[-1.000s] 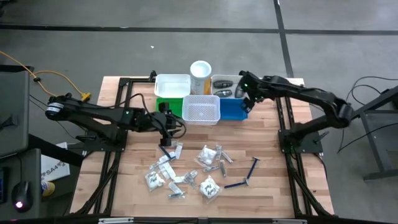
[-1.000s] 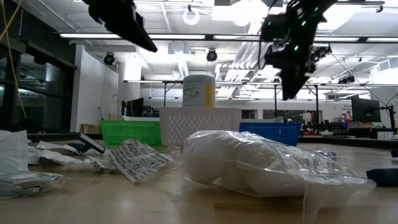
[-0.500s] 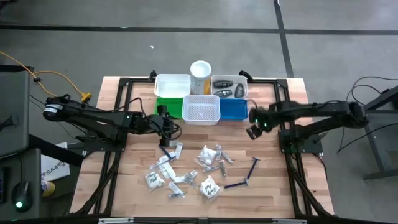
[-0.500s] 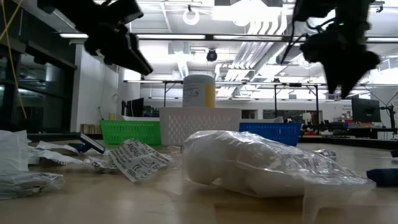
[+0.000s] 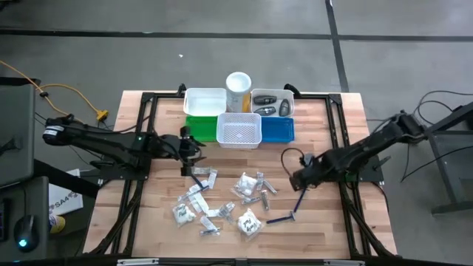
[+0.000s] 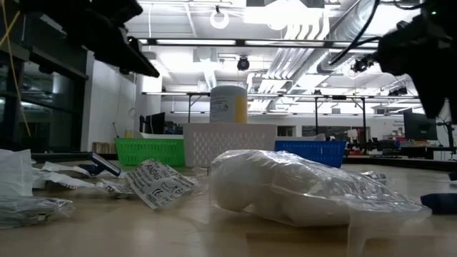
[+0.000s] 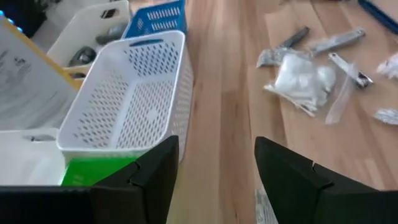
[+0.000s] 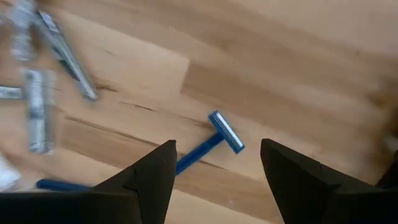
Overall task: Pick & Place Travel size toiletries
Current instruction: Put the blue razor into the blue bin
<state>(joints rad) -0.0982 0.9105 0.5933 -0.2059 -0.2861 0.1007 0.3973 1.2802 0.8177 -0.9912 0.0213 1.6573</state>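
Here, we see the right tool (image 8: 214, 180) with fingers apart and empty above the wooden desk (image 5: 325, 229), a slim blue plastic razor (image 8: 208, 144) lying just ahead of it, the left tool (image 7: 214, 171) likewise spread, empty, beside the white perforated plastic basket (image 7: 124, 106), crinkly clear packets (image 5: 247, 183) scattered mid-desk.

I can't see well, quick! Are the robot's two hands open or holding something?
Left gripper: open, holding nothing, near the white basket.
Right gripper: open, holding nothing, above the blue razor.
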